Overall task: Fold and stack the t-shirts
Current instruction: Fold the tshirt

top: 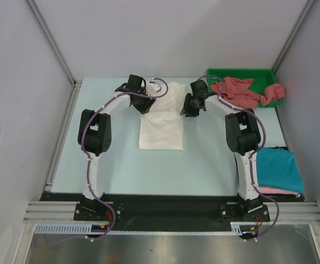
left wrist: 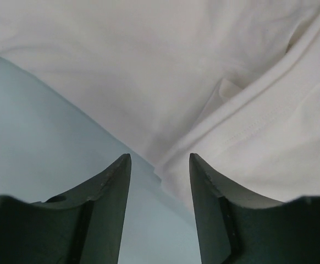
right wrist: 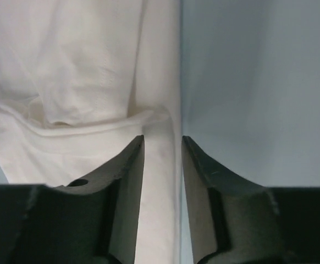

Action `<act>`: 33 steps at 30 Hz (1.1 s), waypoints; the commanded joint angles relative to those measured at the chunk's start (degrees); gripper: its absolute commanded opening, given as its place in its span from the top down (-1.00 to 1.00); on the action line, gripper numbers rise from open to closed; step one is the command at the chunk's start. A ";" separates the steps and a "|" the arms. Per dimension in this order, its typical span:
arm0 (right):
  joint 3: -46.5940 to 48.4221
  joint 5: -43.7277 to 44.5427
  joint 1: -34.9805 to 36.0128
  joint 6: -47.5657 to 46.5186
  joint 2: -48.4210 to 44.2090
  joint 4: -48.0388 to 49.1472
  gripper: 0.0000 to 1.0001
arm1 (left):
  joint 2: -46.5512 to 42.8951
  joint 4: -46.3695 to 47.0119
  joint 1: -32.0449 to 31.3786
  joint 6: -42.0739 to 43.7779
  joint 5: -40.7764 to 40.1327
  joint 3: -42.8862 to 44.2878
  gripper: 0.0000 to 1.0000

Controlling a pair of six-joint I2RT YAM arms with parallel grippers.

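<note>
1. Broadly, the table (top: 116, 159) carries every part of the job: one shirt being worked at mid-far, a supply heap at far right and a finished pile at near right.
2. White shirt (top: 161, 118): it lies flat between the two arms as a narrow upright rectangle. Its sides look turned in already, and the wrist views show doubled layers and a hem. I judge the lengthwise folds done and a first crosswise fold just made, with another to come, after which it goes on the pile.
3. Tray (top: 240, 71): green, in the far right corner, with crumpled red shirts (top: 237, 91) spilling over its rim. None of these is folded, so most of the task remains.
4. Teal shirt (top: 278, 165): it is folded square beside the right arm's base, with a pink shirt (top: 281, 191) showing as a thin edge beneath it. That looks like two done and stacked.
5. Left gripper (left wrist: 160, 157): it sits low at the white shirt's far left edge with its jaws about half apart. A cloth corner lies just ahead of the gap, and nothing is pinched.
6. Right gripper (right wrist: 163, 137): it is at the shirt's right edge with its jaws parted more narrowly, straddling the folded border. The cloth lies flat in the gap and looks unclamped.
7. Writing: no brand, label or print can be read on any shirt, the tray or the arms.
</note>
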 commanded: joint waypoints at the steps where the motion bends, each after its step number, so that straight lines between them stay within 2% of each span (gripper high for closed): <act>1: -2.60 5.58 0.29 -1.43 -10.32 -3.64 0.18 | -9.17 -0.20 -0.10 -0.27 2.90 1.57 -0.05; 2: -4.62 5.76 1.43 -1.60 -12.42 -3.64 0.04 | -10.94 -0.82 -0.19 0.60 5.79 0.35 -0.10; 4: -11.27 6.03 2.75 -1.34 -17.33 -3.46 -0.08 | -17.25 -0.74 -1.15 4.46 8.27 -7.28 -0.11; 5: -13.75 5.50 4.50 -1.08 -18.58 -3.63 -0.13 | -19.55 -0.56 -1.77 9.00 8.62 -14.18 -0.10; 8: -21.41 5.24 7.66 0.59 -22.46 -3.29 -0.20 | -25.27 -3.19 -4.84 19.29 8.10 -24.32 -0.09; 10: -26.66 4.97 8.73 2.61 -24.38 -2.32 -0.21 | -26.16 -7.75 -5.72 22.22 8.89 -26.72 -0.08; 14: -32.31 3.31 10.48 5.86 -25.71 1.71 -0.21 | -28.79 -11.72 -6.78 28.89 9.86 -33.39 -0.24; 17: -33.37 3.39 11.81 6.92 -25.10 2.08 -0.21 | -29.94 -10.50 -8.45 31.89 7.84 -38.49 -0.28; 23: -36.19 4.01 12.86 8.67 -24.83 3.56 -0.16 | -30.12 -3.56 -9.86 31.81 3.09 -44.74 -0.29; 24: -37.23 3.83 12.86 8.85 -24.92 3.92 -0.13 | -30.03 -2.07 -9.95 31.46 2.83 -45.19 -0.29; 27: -38.64 2.52 12.95 10.08 -24.66 5.06 0.15 | -29.77 1.27 -10.56 29.10 2.04 -46.16 -0.24; 28: -39.26 2.08 12.86 10.69 -24.66 5.41 0.33 | -29.68 1.89 -10.74 28.39 2.04 -46.16 -0.15; 29: -39.70 1.11 12.95 10.96 -24.75 6.20 0.43 | -29.59 2.77 -10.91 26.91 2.12 -45.81 -0.06; 30: -40.14 0.76 12.95 11.57 -24.92 6.47 0.54 | -29.51 2.95 -11.00 26.28 2.12 -45.81 0.07; 31: -41.19 0.41 12.95 11.75 -25.27 6.65 0.75 | -29.42 3.13 -11.18 25.84 2.12 -45.63 0.37; 33: -41.90 0.14 12.86 11.41 -26.06 6.21 0.93 | -29.33 3.04 -11.27 24.87 2.04 -45.54 0.69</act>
